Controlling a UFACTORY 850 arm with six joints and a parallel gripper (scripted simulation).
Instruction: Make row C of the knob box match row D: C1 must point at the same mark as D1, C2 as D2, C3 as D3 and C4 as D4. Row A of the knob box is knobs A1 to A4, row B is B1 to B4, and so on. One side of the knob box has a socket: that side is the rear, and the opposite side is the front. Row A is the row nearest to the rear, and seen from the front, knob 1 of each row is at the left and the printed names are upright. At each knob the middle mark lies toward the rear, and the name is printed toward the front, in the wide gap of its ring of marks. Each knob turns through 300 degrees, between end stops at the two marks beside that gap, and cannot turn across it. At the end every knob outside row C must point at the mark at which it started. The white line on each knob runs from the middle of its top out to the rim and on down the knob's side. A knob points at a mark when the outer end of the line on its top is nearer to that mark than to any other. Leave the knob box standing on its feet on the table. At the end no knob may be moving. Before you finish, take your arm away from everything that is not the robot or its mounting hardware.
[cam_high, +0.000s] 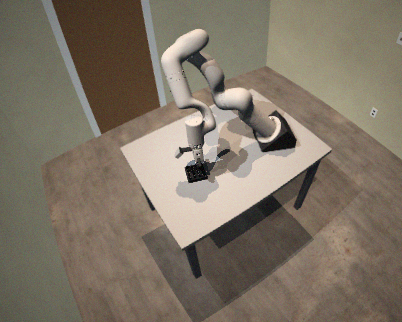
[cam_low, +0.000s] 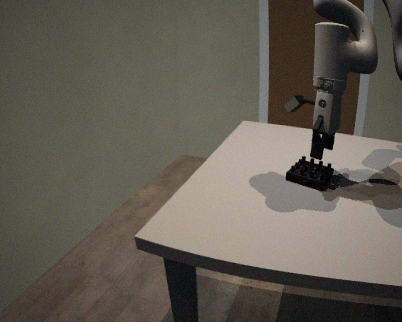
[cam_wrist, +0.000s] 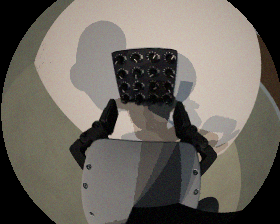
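The black knob box (cam_high: 196, 173) (cam_low: 306, 182) (cam_wrist: 144, 65) stands on the table. In the wrist view its knobs show as four rows of four, each with a ring of pale marks. The row nearest the gripper is partly dark and crowded at the box's lower edge. Printed names and most white lines are too small and dim to read, so I cannot tell which marks the knobs point at. My gripper (cam_high: 199, 162) (cam_low: 317, 158) (cam_wrist: 145, 107) is open and empty. It points down above one edge of the box, with the fingers wide apart and no knob between them.
The pale table (cam_high: 180, 225) (cam_low: 215, 240) (cam_wrist: 60, 60) carries the box and the arm's dark base (cam_high: 286, 140). Shadows of the arm fall around the box. The wrist camera's housing (cam_low: 294, 104) sticks out sideways from the arm above the gripper.
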